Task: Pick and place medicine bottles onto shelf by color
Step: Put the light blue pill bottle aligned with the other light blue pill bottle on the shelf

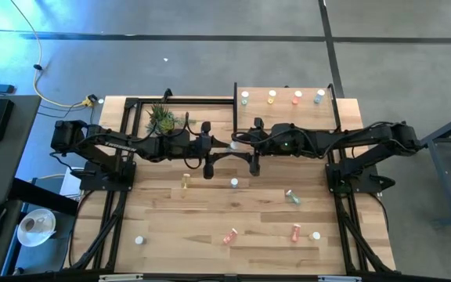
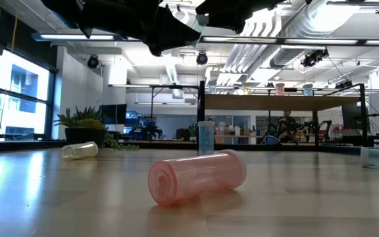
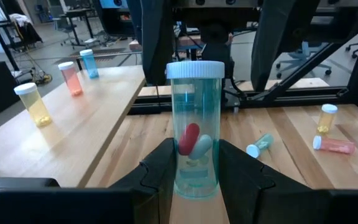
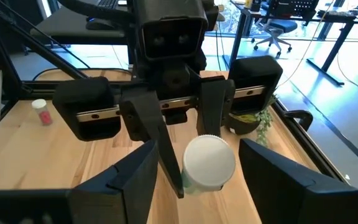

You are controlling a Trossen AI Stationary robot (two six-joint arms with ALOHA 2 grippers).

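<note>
My left gripper (image 3: 196, 171) is shut on a teal medicine bottle (image 3: 195, 124) with a white cap, held in the air over the table's middle (image 1: 233, 145). My right gripper (image 4: 201, 158) is open and faces it from the right. Its fingers (image 3: 157, 37) stand on either side of the bottle's cap (image 4: 209, 163) without touching it. The shelf (image 1: 288, 117) at the far right carries several upright bottles (image 1: 272, 96). Other medicine bottles lie or stand on the table: yellow (image 1: 185, 182), teal (image 1: 292, 197) and orange-red (image 1: 231, 235). My left gripper pinches the teal bottle's lower body (image 3: 178, 177) between its two fingers. The fingers reach in about level from the table's left side. The bottle stands upright in the hold, cap up, lifted clear of the table.
A small potted plant (image 1: 161, 119) stands at the far left, behind my left arm. An orange-red bottle (image 2: 196, 176) lies on its side close to the near edge, with more white-capped bottles (image 1: 296, 232) around it. The shelf's black frame (image 1: 236, 110) rises beside the two grippers.
</note>
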